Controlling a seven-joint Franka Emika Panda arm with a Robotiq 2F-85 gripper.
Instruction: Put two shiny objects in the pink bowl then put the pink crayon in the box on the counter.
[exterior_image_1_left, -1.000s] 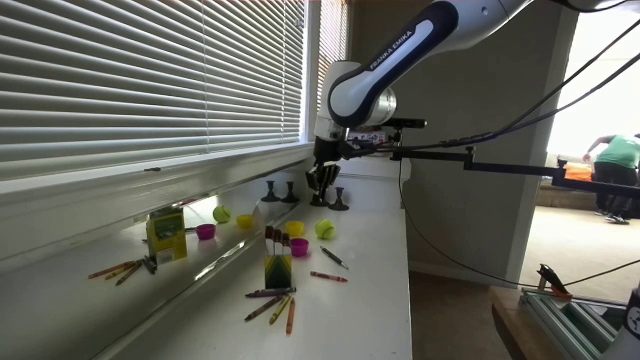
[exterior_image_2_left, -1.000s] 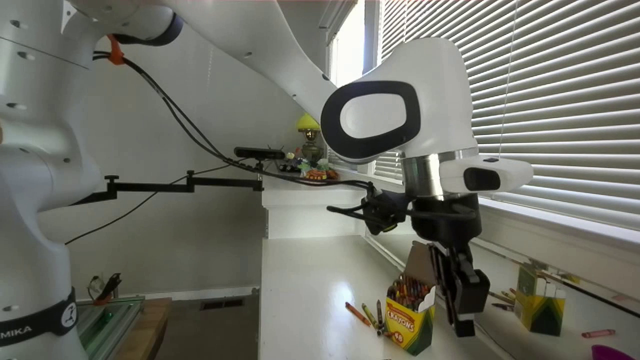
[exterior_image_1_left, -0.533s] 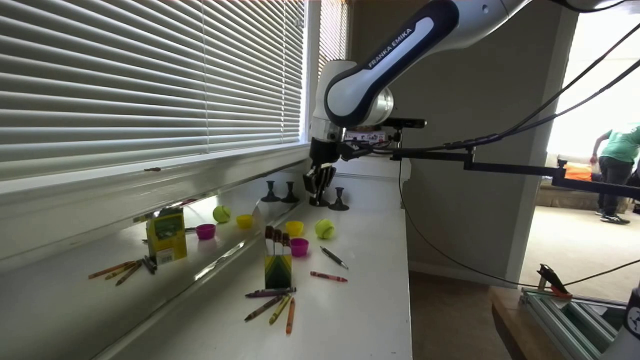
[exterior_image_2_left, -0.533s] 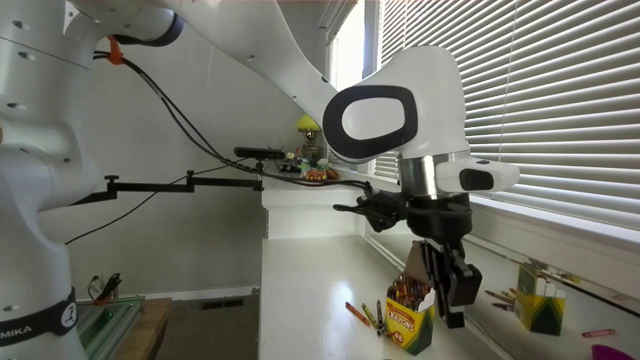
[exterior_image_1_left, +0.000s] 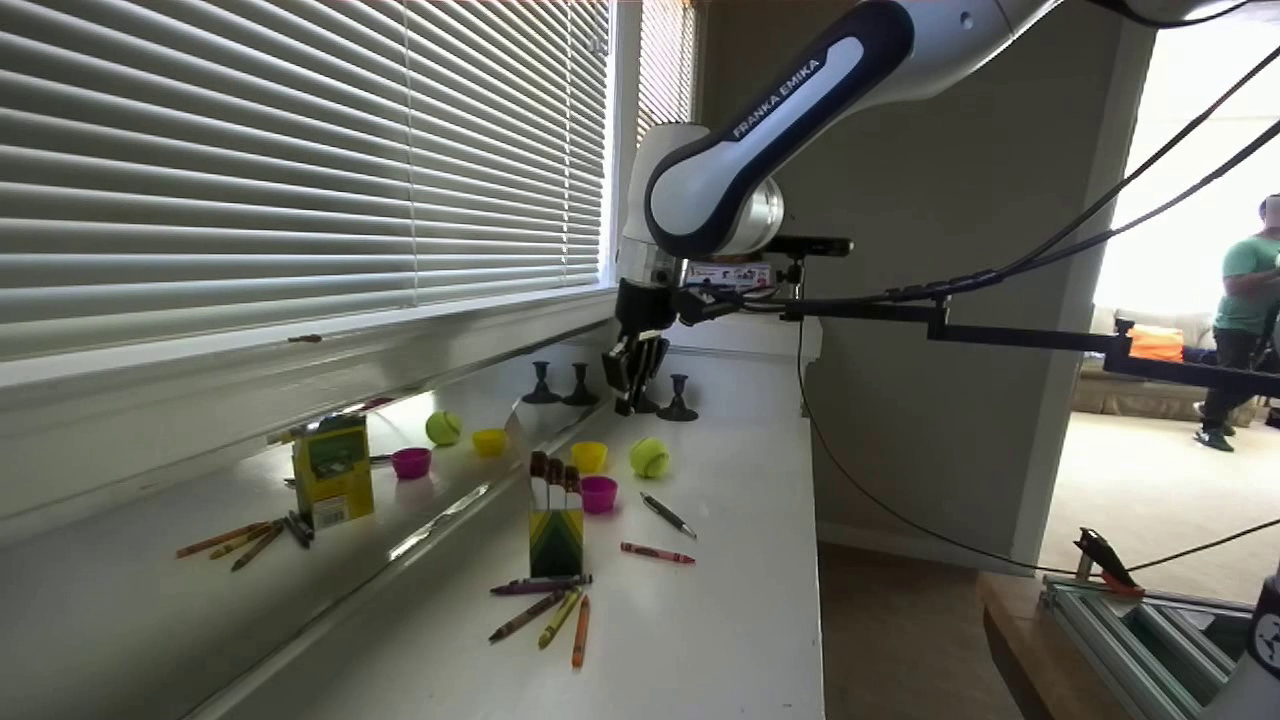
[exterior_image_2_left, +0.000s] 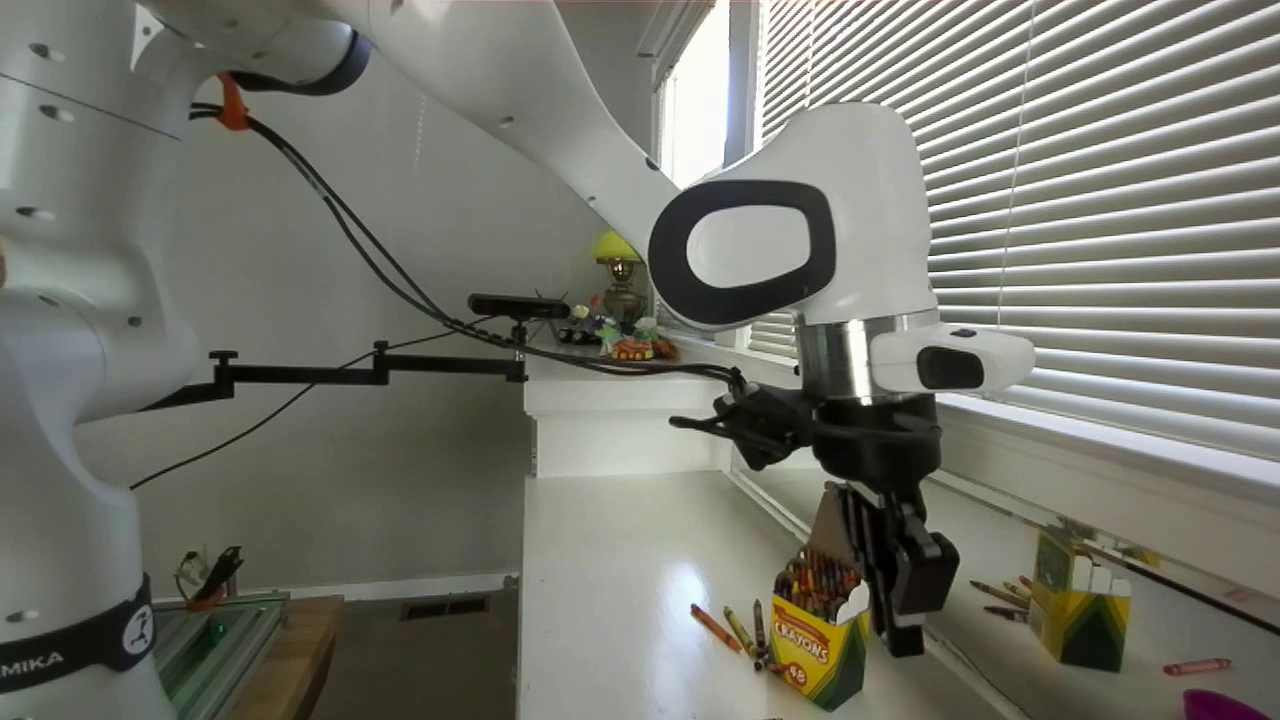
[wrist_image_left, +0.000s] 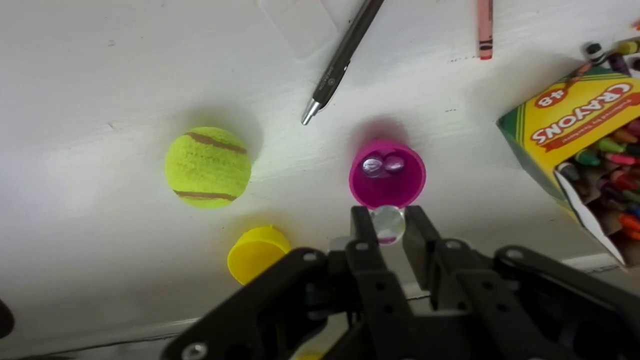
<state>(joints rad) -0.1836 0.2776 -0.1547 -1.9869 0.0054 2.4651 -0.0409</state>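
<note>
Jaws: nearly closed, gripping a round shiny object (wrist_image_left: 388, 222) between them; raised above the counter (exterior_image_1_left: 720, 640). Whether they stand straight over the pink bowl (wrist_image_left: 385, 189) cannot be told.

Pink bowl: on the counter, mouth up; two shiny pieces (wrist_image_left: 372, 166) inside, side by side.

Box (wrist_image_left: 542, 120): yellow and green carton, upright, lettered CRAYONS and 48; lid up, crayons of mixed colours packed within. Stands near the bowl.

Pink crayon (wrist_image_left: 484, 25): flat on the counter, apart from the box, near a dark pen (wrist_image_left: 341, 62) with a silver tip.

Loose crayons (exterior_image_1_left: 581, 632): in an exterior view, just beside the box; purple, brown, yellow and orange among them.

Clear flat piece (wrist_image_left: 300, 25): just beside the pen.

Tennis ball (wrist_image_left: 209, 167): yellow-green, brown seams; near the yellow cup (wrist_image_left: 256, 255).

Yellow cup: mouth up, on the counter.

Candle holder (exterior_image_1_left: 677, 400): dark, standing toward the counter's far end in an exterior view.
</note>
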